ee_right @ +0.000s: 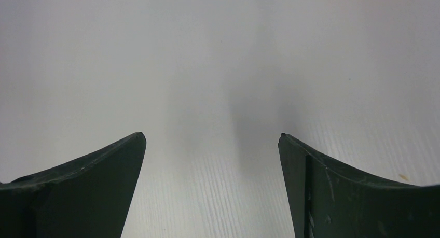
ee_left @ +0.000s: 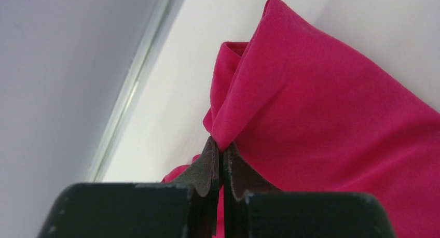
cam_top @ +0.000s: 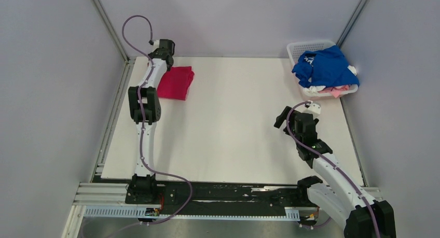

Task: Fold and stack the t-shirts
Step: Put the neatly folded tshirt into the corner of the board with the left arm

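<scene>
A folded magenta-red t-shirt [cam_top: 176, 83] lies at the far left of the white table. My left gripper [cam_top: 165, 54] is at its far left corner and is shut on a pinch of that cloth; the left wrist view shows the t-shirt [ee_left: 321, 119] drawn up into the closed fingertips [ee_left: 223, 147]. A royal blue t-shirt with white print [cam_top: 326, 67] lies heaped in the white basket [cam_top: 311, 45] at the far right, over white and pale pink shirts [cam_top: 334, 89]. My right gripper [cam_top: 286, 119] is open and empty above bare table [ee_right: 212, 137].
The white lattice basket stands in the far right corner against the enclosure wall. Grey walls close in the table on the left, back and right. A metal rail [cam_top: 114, 113] runs along the table's left edge.
</scene>
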